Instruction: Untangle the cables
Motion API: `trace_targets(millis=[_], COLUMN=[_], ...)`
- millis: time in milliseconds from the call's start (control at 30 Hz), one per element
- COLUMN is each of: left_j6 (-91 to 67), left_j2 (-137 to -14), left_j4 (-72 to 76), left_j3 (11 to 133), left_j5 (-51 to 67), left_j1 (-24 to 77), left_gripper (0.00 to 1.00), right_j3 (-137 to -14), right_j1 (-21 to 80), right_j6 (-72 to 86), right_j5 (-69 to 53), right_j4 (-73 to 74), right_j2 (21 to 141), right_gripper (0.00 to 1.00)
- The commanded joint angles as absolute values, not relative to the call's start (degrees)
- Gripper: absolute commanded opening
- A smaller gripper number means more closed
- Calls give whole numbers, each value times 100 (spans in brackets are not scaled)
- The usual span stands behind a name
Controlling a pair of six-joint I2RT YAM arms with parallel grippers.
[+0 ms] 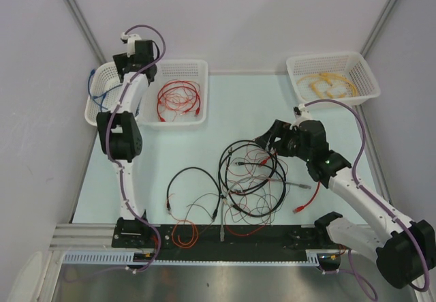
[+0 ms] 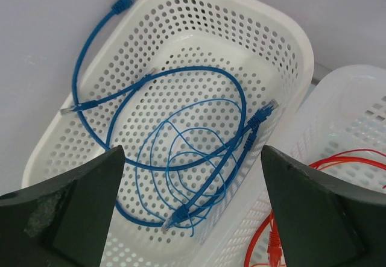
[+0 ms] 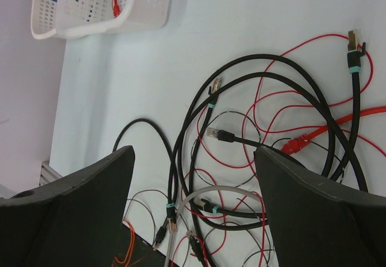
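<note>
1. Overhead, the cables (image 1: 248,186) lie in a loose tangle on the table (image 1: 177,145) near the front edge, thick black loops over thin red and brownish strands; the right gripper (image 1: 271,138) hangs just beside the tangle's far right edge, so the right arm is plainly the nearer; the left gripper (image 1: 136,60) is well apart, up over the left basket (image 1: 92,111); a red cable (image 1: 178,97) sits in the middle basket (image 1: 177,62), and a yellowish cable (image 1: 330,84) in the right basket (image 1: 327,56).
2. From the left wrist, the left gripper (image 2: 193,213) has its fingers spread wide with nothing between them; a blue cable (image 2: 205,68) lies coiled in the left basket (image 2: 295,44) beneath, apart from the fingers, one plug end draped over the rim.
3. From the right wrist, the right gripper (image 3: 193,213) is likewise spread wide and empty; the black loops (image 3: 271,56) curve below and toward one finger; a short black lead (image 3: 241,139) runs roughly across the gap, probably the easiest strand to pinch.
</note>
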State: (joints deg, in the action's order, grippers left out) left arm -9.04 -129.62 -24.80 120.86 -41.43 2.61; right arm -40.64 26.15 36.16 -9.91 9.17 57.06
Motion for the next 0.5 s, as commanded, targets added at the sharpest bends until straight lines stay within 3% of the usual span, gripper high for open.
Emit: trace_targets(millis=[0,100,300,467], left_j6=[-993,-1019,-1579,-2266], left_j2=[-11667,-10971,-9011,-7869], left_j4=[-2338,-2119,-1468,-1354], left_j3=[11858,10989,7949,6181], left_j5=[-4263,-4157,-3578,-2123], left_j1=[474,1000,3214,4587], left_gripper=[100,99,100,100], right_j3=[-4263,-4263,-4263,-4263], right_j1=[2654,2637,2628,2645], right_j6=[3639,3604,3673,3700], right_j5=[-1046,-993,-1002,-932], right_j4=[747,730,773,992], right_j2=[5546,5511,5449,5344], right_gripper=[86,87,87,87])
